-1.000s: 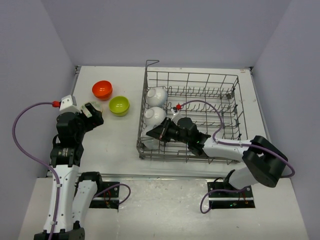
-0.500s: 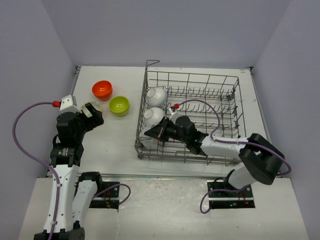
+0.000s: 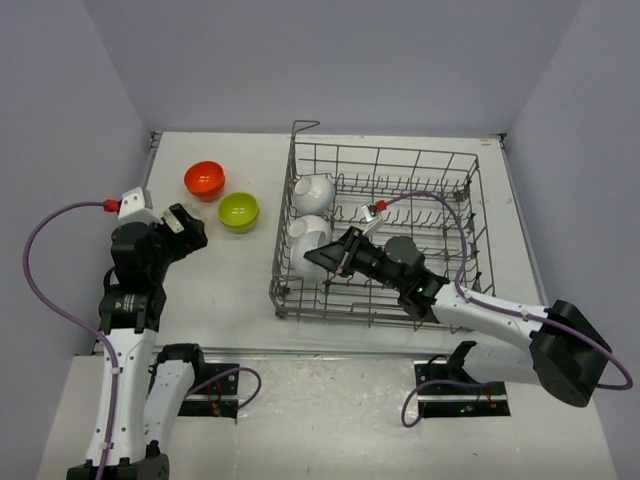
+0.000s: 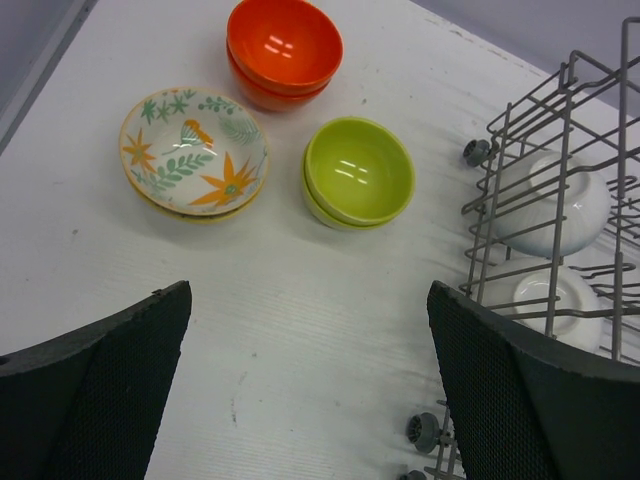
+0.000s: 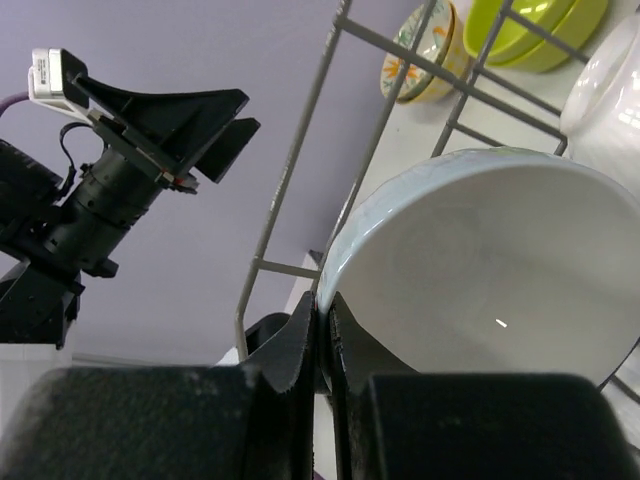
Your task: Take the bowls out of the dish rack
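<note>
**R arm pinches white bowl at rack's 8 o'clock corner**

R gripper point(image 3: 318, 262) is reaching low across the dish rack point(image 3: 385, 149), wrist laid nearly flat so the jaws can take a rim edge-on between the wires. In the wrist cam the jaws are all but closed, w/ only a sliver of gap, and the lip of the white bowl point(image 5: 480, 260) is nipped in it. The bowl is tipped on its side, hollow toward the lens, against the rack's side wires. Looks like a lift-out is in hand, not yet clear of the rack.

Two more white bowls point(image 3: 313, 188) point(image 3: 310, 232) lean on the tines at 10 o'clock of the rack.

L gripper point(image 4: 315, 400) hangs above the worktop point(image 3: 240, 290), jaws spread wide, holding nothing and apart from everything; prob. parked out of R's way. Ahead of it at 11–12 o'clock, the unloaded sets are nested by kind: orange-red pair point(image 4: 285, 45), lime-green pair point(image 4: 358, 170), patterned pair point(image 4: 193, 150).
</note>
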Controlling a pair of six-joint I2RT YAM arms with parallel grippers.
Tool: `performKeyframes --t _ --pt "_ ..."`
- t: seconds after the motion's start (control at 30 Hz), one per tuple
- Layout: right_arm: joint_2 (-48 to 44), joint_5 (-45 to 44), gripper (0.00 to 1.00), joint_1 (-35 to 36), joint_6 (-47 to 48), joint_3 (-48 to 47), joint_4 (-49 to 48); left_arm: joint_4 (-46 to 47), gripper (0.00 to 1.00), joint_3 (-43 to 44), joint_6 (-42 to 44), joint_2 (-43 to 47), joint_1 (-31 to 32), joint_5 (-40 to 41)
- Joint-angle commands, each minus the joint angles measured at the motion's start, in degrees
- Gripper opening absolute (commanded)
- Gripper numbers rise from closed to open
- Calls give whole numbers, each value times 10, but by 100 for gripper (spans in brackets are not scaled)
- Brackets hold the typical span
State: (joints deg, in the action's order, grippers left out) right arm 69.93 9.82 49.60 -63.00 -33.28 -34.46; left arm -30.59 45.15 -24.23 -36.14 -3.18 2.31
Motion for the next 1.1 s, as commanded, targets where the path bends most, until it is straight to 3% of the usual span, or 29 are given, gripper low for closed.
performKeyframes --t 0.0,0.2,0.33,0.4,0.53,0.57,0.67,0.83,1.07 --pt "-37 -22 0 -9 52 -15 -36 17 100 58 9 -1 4 -25" --pt "-81 -88 0 -11 168 -86 130 14 100 169 6 -72 5 -132" --pt "-92 -87 0 -11 338 -201 286 -7 100 255 15 -156 24 -210" --pt "-75 -74 0 -2 439 -259 408 -44 100 332 32 -211 76 -195" --pt "-21 -103 0 33 578 -412 593 -140 100 503 68 -334 205 -85" --pt "-9 -119 0 44 601 -432 626 -180 100 571 73 -383 248 -75" --pt "20 -142 0 86 670 -481 707 -212 100 657 78 -444 307 -67" --pt "14 -124 0 123 692 -494 724 -227 100 686 77 -482 394 -64" --pt "19 -161 0 146 704 -506 749 -241 96 619 78 -484 420 -9"
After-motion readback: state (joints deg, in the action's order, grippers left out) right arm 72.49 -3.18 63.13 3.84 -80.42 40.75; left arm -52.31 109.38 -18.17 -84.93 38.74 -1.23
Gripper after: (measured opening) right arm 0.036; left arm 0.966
